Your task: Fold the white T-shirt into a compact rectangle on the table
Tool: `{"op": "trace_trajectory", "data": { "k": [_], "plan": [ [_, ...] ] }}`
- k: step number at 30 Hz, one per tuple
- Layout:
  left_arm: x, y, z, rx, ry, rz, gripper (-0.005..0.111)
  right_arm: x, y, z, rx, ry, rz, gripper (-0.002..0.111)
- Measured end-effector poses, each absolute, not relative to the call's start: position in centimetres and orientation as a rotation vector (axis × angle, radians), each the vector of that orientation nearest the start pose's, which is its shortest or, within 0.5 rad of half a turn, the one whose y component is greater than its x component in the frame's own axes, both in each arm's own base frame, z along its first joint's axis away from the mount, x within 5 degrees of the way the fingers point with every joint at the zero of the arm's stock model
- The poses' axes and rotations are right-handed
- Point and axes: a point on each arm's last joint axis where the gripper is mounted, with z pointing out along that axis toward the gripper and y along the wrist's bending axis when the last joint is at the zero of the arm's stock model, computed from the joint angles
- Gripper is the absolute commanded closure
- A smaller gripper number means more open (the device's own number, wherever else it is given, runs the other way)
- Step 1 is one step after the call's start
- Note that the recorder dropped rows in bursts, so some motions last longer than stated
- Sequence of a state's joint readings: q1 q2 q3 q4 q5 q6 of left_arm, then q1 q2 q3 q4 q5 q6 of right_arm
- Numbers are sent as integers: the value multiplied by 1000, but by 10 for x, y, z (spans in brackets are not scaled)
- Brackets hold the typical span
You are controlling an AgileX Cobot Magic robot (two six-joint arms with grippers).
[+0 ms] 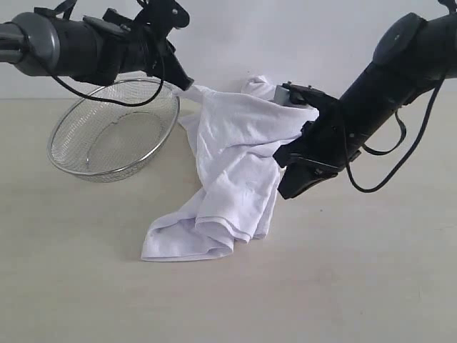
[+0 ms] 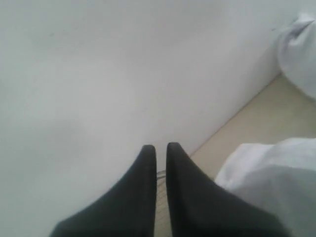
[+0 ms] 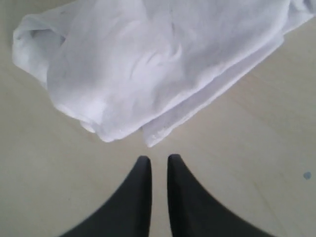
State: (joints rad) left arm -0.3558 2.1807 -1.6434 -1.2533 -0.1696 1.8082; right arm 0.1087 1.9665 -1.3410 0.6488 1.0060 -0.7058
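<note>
The white T-shirt (image 1: 235,150) lies crumpled on the table (image 1: 357,286). One twisted corner runs up to my left gripper (image 1: 184,84), which is shut beside it at the rim of the basket. In the left wrist view the left gripper (image 2: 161,145) shows its jaws shut with no cloth between the tips, and the shirt (image 2: 266,182) lies just beside one finger. The shirt's top lies behind my right gripper. My right gripper (image 1: 284,191) (image 3: 155,158) is shut and empty above bare table, just short of the shirt's hem (image 3: 153,74).
A round wire-mesh basket (image 1: 114,128) sits tilted at the back left, directly under the left arm. A white wall (image 1: 285,36) closes off the table's far edge. Bare tabletop stretches along the front and the right.
</note>
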Motion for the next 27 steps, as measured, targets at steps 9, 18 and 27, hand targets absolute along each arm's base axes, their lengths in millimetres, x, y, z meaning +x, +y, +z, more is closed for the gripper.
{"op": "trace_trajectory", "data": {
  "k": [9,18,27],
  "plan": [
    [448,-166,231,736,1877,38,102,378,86,178,-624,2790,636,62],
    [366,-170,204,909,2016,-293,102,380,81,175,-563,2827,552,62],
    [352,-189,166,882,2161,-421,102,388,85,130,-418,2911,644,62]
  ]
}}
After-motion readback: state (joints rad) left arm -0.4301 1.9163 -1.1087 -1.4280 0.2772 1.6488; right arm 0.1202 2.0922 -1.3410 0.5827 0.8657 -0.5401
